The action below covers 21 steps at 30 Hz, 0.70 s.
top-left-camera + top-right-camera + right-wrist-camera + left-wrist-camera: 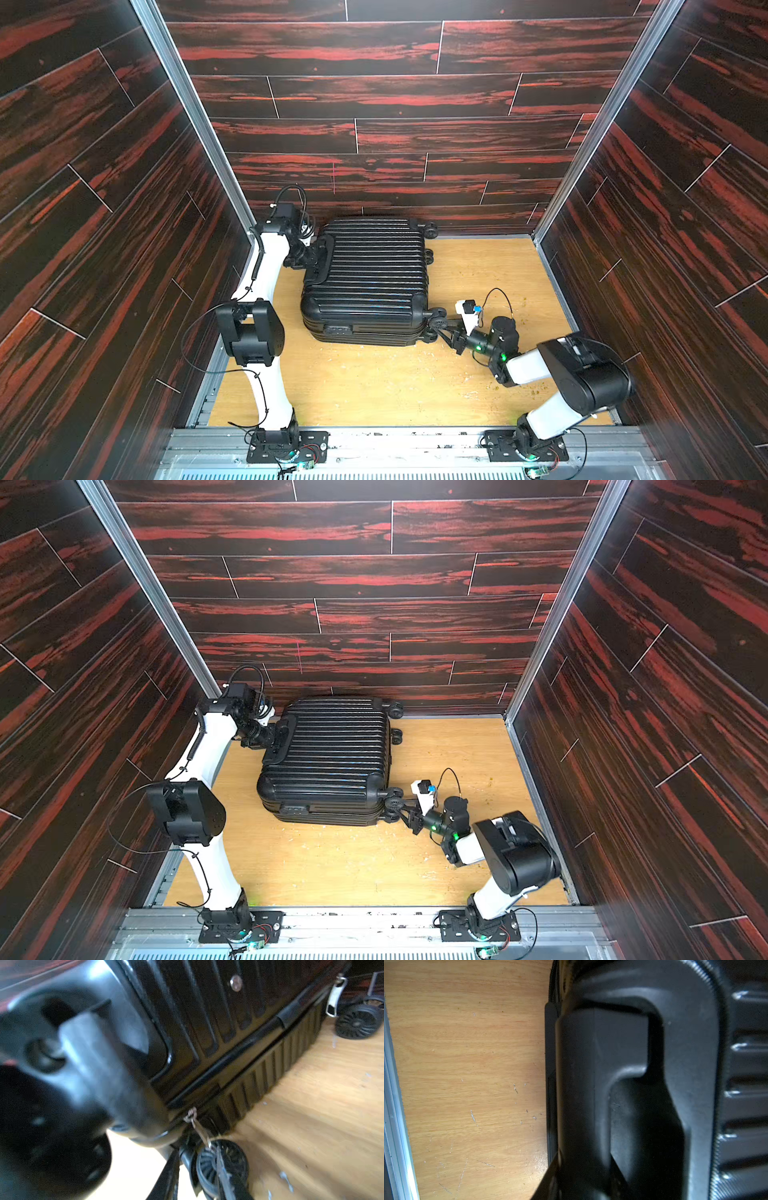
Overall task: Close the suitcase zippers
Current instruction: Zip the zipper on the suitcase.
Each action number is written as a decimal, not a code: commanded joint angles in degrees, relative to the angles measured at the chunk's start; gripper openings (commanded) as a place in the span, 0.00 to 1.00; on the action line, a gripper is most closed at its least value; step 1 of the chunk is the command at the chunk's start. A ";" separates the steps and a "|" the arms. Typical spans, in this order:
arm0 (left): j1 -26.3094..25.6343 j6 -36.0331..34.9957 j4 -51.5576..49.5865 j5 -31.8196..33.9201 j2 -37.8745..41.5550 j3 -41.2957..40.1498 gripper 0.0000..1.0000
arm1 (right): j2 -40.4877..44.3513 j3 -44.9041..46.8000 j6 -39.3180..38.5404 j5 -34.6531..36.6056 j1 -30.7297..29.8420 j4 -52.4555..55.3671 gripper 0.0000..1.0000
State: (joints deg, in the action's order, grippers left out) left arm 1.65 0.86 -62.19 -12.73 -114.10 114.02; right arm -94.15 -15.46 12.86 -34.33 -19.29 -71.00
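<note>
The black ribbed suitcase (365, 274) (328, 754) lies flat on the wooden table with its shells together. My left gripper (311, 254) (584, 1155) is at its far-left end, shut on the black handle (591, 1074). My right gripper (441, 331) (197, 1150) is low at the near-right corner by the wheels. Its jaws stand a little apart around a wheel bracket, and whether they pinch anything is blurred. A small metal zipper pull (197, 1126) hangs from the zipper track (239, 1066), its tip against one finger. A second pull (334, 995) hangs at the far corner.
Dark red wood-pattern walls (124, 208) close in three sides, with aluminium posts (590, 158) at the back corners. The suitcase's far end sits close to the back wall. Caster wheels (357, 1022) stick out on the right. Bare scratched table (374, 382) lies in front.
</note>
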 commanded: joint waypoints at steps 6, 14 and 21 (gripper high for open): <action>1.20 0.46 0.19 -2.83 1.43 2.50 0.17 | -6.89 -3.49 1.19 -3.71 -0.84 -3.47 0.32; 1.25 0.54 0.32 -3.07 1.25 2.18 0.18 | -12.33 -5.27 2.54 -5.08 -1.35 -6.31 0.32; 1.24 0.63 0.32 -3.09 1.17 2.20 0.18 | -14.52 -6.56 3.13 -6.24 -1.85 -8.35 0.32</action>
State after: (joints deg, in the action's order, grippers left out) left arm 1.72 0.89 -62.22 -12.93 -114.10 114.02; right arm -106.94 -20.75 15.64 -39.35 -20.67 -77.54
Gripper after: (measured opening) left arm 0.318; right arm 0.320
